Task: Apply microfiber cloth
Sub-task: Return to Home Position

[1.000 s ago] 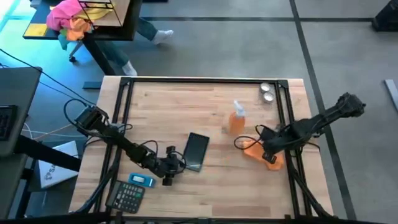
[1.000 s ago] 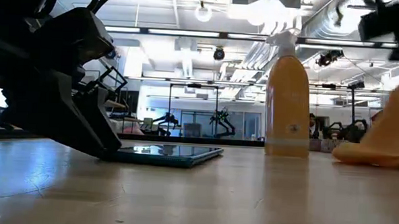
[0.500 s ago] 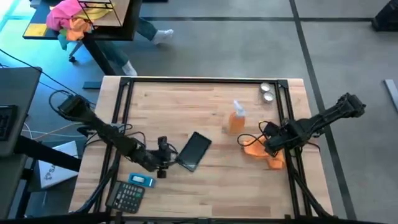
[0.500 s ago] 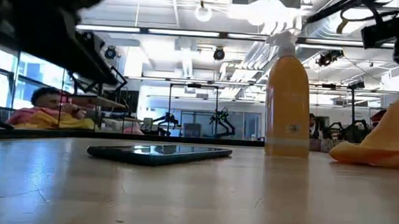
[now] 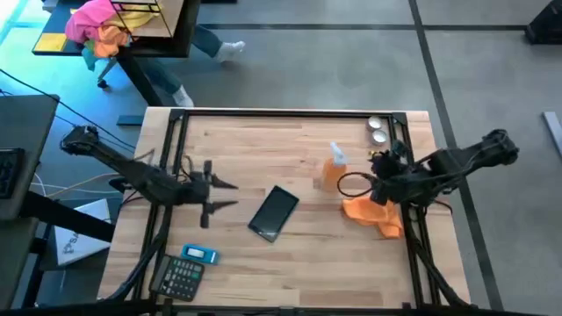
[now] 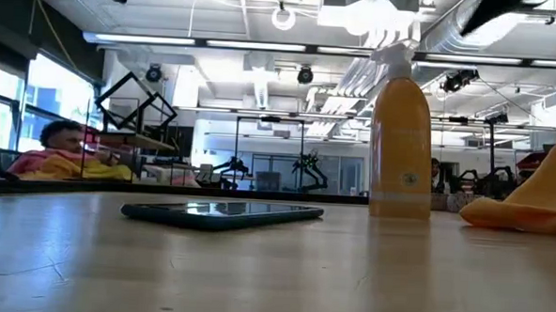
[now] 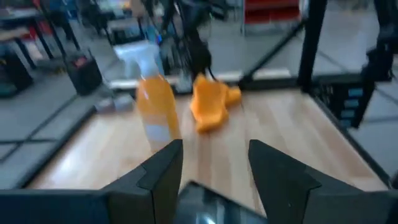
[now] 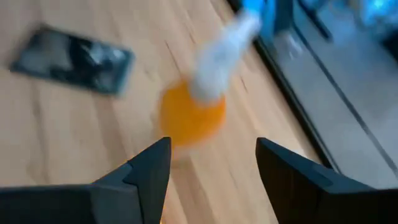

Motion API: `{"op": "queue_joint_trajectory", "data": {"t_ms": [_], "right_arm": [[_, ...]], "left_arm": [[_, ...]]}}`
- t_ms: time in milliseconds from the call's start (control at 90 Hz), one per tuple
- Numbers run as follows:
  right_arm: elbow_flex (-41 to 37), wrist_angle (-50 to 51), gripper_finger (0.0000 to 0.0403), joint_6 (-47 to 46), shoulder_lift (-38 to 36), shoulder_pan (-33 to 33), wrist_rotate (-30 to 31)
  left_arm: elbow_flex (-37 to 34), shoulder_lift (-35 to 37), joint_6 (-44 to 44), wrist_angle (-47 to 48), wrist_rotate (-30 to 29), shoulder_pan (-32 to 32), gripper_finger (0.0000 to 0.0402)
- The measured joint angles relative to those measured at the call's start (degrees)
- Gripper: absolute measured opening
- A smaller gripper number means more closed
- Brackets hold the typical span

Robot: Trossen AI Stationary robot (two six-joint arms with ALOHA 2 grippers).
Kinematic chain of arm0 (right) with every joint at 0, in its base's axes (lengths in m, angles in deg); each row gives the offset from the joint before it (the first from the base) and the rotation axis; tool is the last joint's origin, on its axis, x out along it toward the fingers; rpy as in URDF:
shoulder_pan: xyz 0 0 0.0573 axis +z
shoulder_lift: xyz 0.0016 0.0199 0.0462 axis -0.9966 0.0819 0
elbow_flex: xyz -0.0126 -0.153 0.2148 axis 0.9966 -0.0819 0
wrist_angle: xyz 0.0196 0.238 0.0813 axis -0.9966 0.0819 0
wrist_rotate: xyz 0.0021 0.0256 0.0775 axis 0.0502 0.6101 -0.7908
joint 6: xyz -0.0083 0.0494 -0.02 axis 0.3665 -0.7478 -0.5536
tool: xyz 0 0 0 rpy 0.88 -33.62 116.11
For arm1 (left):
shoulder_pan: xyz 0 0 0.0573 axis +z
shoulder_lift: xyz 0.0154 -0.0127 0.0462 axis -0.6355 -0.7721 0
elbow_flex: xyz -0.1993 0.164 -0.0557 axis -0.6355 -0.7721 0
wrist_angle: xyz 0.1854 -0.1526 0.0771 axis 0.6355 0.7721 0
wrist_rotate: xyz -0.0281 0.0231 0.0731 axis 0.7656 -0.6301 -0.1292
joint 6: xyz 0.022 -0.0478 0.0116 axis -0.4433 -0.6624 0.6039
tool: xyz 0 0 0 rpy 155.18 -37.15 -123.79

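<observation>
Now both spread empty: left tool (image 7: 216, 144), right tool (image 8: 212, 143). Lift them high, clearing the microfiber cloth (image 5: 373, 215) at the phone's (image 5: 274, 212) three o'clock.

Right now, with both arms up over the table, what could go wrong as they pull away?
The right pincer, open, hangs close to the spray bottle; a sideways swing could tip it. That arm's cable loop sits by the crumpled microfiber cloth and might snag and drag it. The left pincer, open, points toward the phone but is apart from it, so little risk there.
</observation>
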Motion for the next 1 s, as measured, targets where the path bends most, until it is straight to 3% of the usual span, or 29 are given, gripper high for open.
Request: {"op": "queue_joint_trajectory", "data": {"t_ms": [267,522,800,1000], "right_arm": [[0.0,-16.5,0.0193,19.0,-11.2,-8.3,-8.4],[-2.1,-22.8,0.0193,22.4,-22.9,-13.5,-15.5],[-20.3,-39.0,0.0193,23.6,-41.4,-13.9,-18.1],[-38.0,-49.8,0.0193,19.5,-53.8,-13.9,-19.2]], "left_arm": [[0.0,11.7,4.9,2.3,-0.9,6.9,0.0168],[-2.4,22.4,0.9,13.5,2.0,8.8,0.0168],[-10.1,32.9,-1.1,13.1,2.2,8.7,0.0168],[-17.5,38.2,-1.8,7.7,6.6,8.7,0.0168]]}}
